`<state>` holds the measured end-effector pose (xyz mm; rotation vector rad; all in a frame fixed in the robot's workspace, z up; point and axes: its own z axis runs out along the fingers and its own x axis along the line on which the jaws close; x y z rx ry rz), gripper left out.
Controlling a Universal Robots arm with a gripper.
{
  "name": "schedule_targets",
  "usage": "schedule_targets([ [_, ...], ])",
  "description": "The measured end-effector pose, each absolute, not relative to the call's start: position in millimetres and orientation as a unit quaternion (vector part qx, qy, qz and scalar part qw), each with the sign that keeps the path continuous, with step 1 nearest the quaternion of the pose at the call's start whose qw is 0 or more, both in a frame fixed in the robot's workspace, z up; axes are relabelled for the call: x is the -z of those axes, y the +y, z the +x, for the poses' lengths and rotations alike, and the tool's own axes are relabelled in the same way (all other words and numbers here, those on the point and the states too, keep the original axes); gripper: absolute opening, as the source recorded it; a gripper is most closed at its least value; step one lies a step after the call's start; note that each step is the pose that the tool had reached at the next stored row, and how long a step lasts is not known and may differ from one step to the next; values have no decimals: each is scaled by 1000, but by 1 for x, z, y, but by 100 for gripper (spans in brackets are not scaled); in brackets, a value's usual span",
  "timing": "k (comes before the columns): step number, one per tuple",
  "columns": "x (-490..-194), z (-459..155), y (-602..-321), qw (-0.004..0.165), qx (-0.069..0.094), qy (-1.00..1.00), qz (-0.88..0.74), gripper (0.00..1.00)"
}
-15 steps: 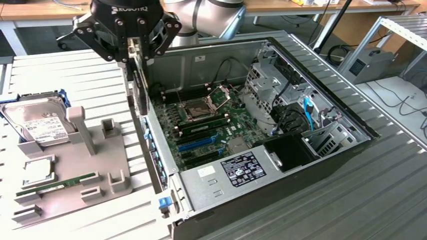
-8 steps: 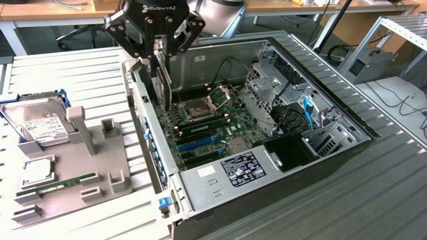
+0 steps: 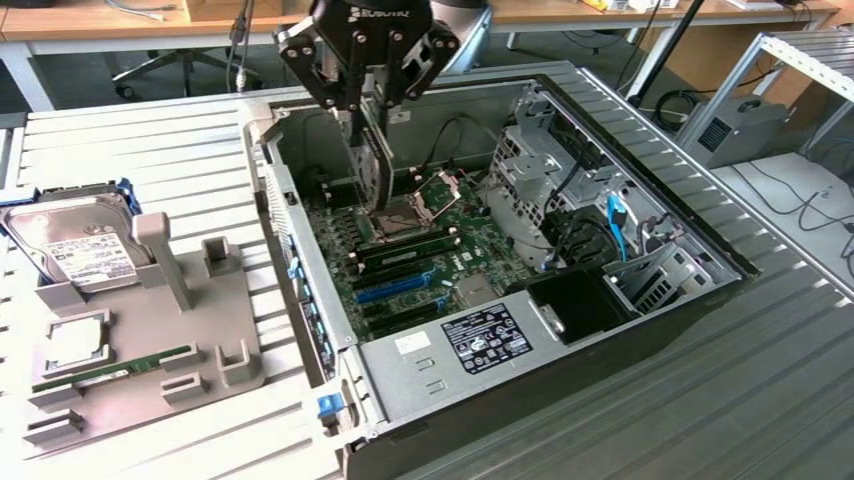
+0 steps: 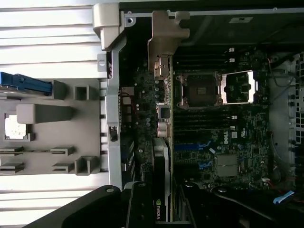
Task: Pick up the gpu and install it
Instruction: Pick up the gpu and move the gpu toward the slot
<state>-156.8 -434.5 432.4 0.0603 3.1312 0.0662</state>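
The gpu (image 3: 368,165) hangs upright, edge-down, over the motherboard inside the open computer case (image 3: 441,360), just above the open CPU socket (image 3: 400,222). My gripper (image 3: 366,110) is shut on the card's upper edge. In the wrist view the gpu (image 4: 163,109) appears edge-on, with its grey metal bracket (image 4: 165,40) at the far end near the case's rear wall and an NVIDIA label close to my gripper (image 4: 164,209). The blue expansion slots (image 3: 395,288) lie on the board, nearer the case's front than the card.
A grey fixture (image 3: 147,340) on the exterior view's left carries a hard drive (image 3: 80,248), a CPU (image 3: 78,345) and a green RAM stick (image 3: 114,372). Drive cages and cables (image 3: 587,210) fill the case's right side. The case walls surround the board.
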Motion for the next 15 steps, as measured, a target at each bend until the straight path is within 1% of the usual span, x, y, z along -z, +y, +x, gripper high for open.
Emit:
schedule_targets([
  [15,-432,-76,-435,5,-21,1000,19,27],
])
